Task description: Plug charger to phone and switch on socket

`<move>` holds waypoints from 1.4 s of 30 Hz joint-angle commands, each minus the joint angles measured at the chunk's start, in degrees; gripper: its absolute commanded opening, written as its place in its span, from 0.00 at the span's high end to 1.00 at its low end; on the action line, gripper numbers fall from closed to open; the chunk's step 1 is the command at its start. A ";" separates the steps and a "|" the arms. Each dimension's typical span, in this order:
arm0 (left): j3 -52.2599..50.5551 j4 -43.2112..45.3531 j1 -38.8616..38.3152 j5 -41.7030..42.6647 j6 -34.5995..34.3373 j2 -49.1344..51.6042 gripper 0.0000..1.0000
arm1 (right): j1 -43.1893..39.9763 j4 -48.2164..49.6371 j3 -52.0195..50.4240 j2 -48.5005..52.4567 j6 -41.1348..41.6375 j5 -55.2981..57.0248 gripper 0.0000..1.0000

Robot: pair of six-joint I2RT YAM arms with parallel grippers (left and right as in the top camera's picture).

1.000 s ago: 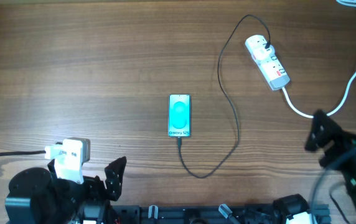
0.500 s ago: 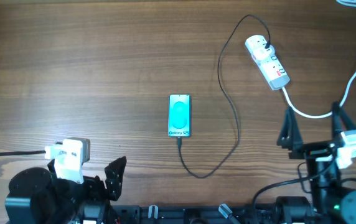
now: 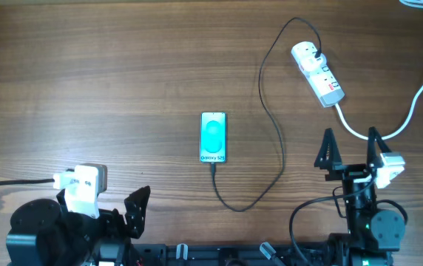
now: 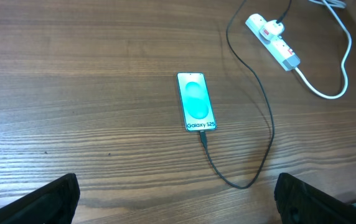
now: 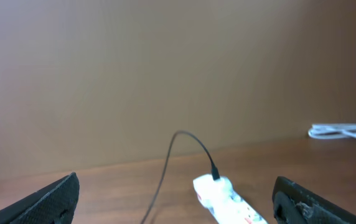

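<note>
**Jaws gaping on both sides, nothing held, plus a swing-in on the right**

Starting left: left gripper parked at the near edge of the table, spread as wide as it goes, empty. Same spot as a second ago, so no news there.

Middle: phone flat on the wood, screen up and glowing cyan, well apart from both grippers. Hasn't budged either. Charger looping out from the phone's near end, round to the right and away up the table, with its connector sitting right against the phone. Looks plugged in already, though it's too small to swear how deep.

Further right: white plug seated in the far end of the socket, with the thick white lead trailing off toward the right edge.

Now the real change: right gripper, out at the right edge a second ago, now swung in and high above the table, short of the socket's near end. Fingers roughly level, fully spread, touching nothing. From the wrist view, socket dead ahead and low between them.

Probably leaves just the switch. Seems too high up for a press right now. Can't tell from here whether it's on or off.
</note>
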 commanded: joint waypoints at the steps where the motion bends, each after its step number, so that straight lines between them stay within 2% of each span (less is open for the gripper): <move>1: 0.11 0.13 0.26 -0.52 -0.33 -0.17 0.00 | -0.39 0.42 -2.36 -0.98 0.81 1.68 0.00; 12: 0.11 0.13 0.26 -0.52 -0.33 -0.17 0.00 | -0.39 -5.84 -4.24 -0.98 0.87 3.02 0.01; 41: 0.11 0.11 0.26 -0.55 -0.31 -0.17 0.00 | -0.39 -5.73 -4.24 -0.92 0.94 2.89 0.00; 42: 0.09 0.22 0.02 -2.51 -0.28 -0.39 0.00 | -0.39 -5.73 -4.24 -0.92 0.94 2.89 0.00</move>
